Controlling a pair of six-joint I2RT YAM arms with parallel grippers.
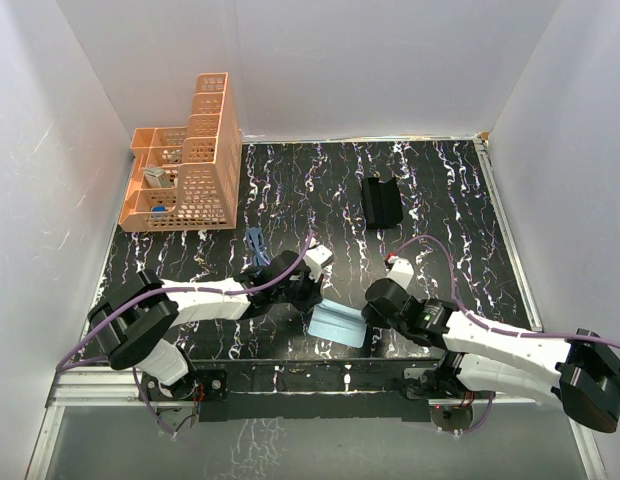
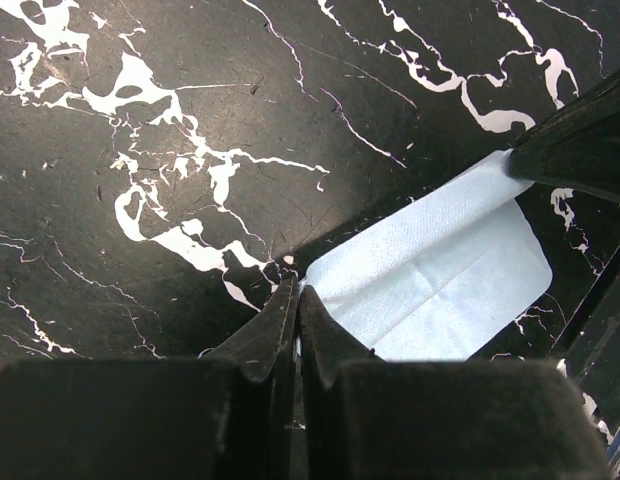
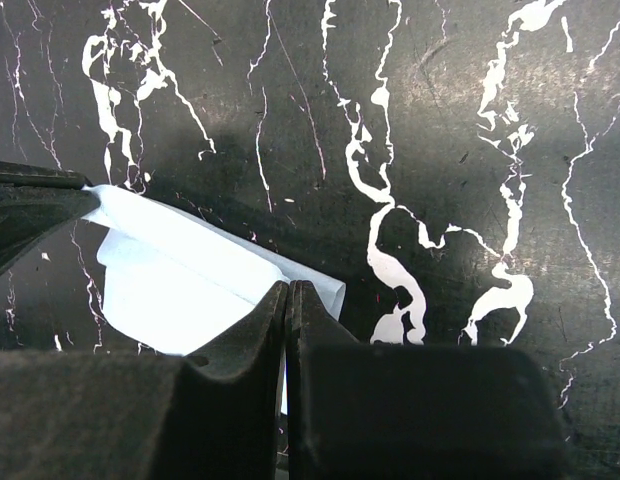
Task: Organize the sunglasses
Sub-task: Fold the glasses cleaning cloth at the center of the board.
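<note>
On the black marbled table (image 1: 460,230) I count one pair of dark blue sunglasses (image 1: 257,243), one black case (image 1: 382,200), one light blue cloth (image 1: 338,325) and one orange rack (image 1: 215,185), plus my two grippers. Only the top view shows the sunglasses. They lie folded on the table just beyond my left arm, nearer than the rack and well apart from the case; neither wrist camera catches them. The wrist views show what the top view hides. My left gripper (image 2: 295,292) has its fingers pressed together on one corner of the cloth. My right gripper (image 3: 288,290) is pinched tight on the cloth's edge. Each wrist view also shows the other gripper's dark tip at the cloth's far side.
</note>
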